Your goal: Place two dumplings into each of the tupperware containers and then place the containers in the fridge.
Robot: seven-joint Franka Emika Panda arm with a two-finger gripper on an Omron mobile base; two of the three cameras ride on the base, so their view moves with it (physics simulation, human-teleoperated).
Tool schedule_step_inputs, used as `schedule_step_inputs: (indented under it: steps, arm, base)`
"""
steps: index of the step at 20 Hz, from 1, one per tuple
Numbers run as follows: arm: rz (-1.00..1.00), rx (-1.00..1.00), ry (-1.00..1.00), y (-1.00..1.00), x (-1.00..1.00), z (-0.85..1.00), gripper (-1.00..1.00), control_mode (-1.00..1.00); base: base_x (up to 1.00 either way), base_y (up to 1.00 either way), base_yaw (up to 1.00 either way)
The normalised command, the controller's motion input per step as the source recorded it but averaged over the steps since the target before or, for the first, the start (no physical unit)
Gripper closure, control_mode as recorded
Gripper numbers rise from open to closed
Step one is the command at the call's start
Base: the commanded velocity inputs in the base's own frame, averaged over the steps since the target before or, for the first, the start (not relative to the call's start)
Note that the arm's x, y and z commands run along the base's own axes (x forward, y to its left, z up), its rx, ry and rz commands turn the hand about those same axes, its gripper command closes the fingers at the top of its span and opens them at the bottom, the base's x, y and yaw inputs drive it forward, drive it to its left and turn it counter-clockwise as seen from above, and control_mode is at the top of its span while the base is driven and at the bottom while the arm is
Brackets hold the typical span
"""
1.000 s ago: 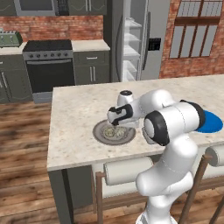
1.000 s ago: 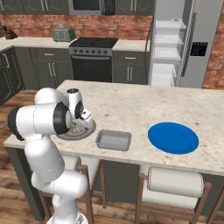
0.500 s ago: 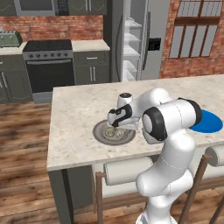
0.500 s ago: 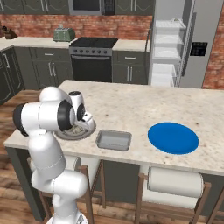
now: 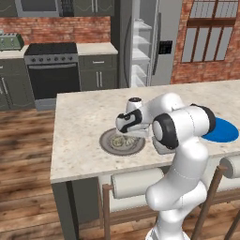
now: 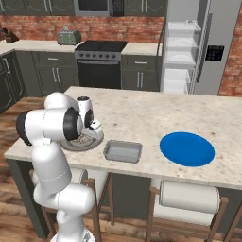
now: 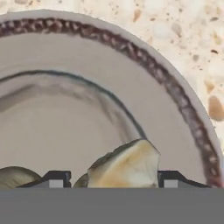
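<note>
Room: brick walls, dark cabinets, black range, wood floor.
Fridge [image 6: 198, 47]: behind the table, door open, white shelves, something small on the top one.
Table [image 6: 142, 113]: speckled stone island; stools tucked under its near edge.
Blue plate [image 6: 187, 149]: toward the right end of the near edge, nothing on it.
Grey plate [image 5: 107, 142]: near the front left corner, holding the dumplings.
Tray [image 6: 123, 151]: at the near edge, between the two plates, no dumplings inside; I can make out just this one on the table.
My gripper [image 7: 107, 180]: low over the grey plate, one dumpling [image 7: 127, 166] between my fingertips; clamped or not, I cannot tell.
Progress, as I judge it: about half done. Two dumplings moved, one filled container in the fridge.
</note>
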Motion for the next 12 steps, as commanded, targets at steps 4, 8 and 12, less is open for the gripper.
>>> schedule_step_inputs:
  steps: [4, 8, 12]
  arm:
    - [0.0, 0.02, 0.01, -0.4, -0.04, 0.48, 1.0, -1.0]
    - [0.0, 0.02, 0.0, -0.59, -0.55, 0.45, 1.0, -1.0]
    - [-0.02, 0.07, 0.0, -0.78, -0.89, 0.38, 1.0, -1.0]
  base:
    - [0.0, 0.0, 0.0]
    - [0.0, 0.0, 0.0]
    - [0.0, 0.0, 0.0]
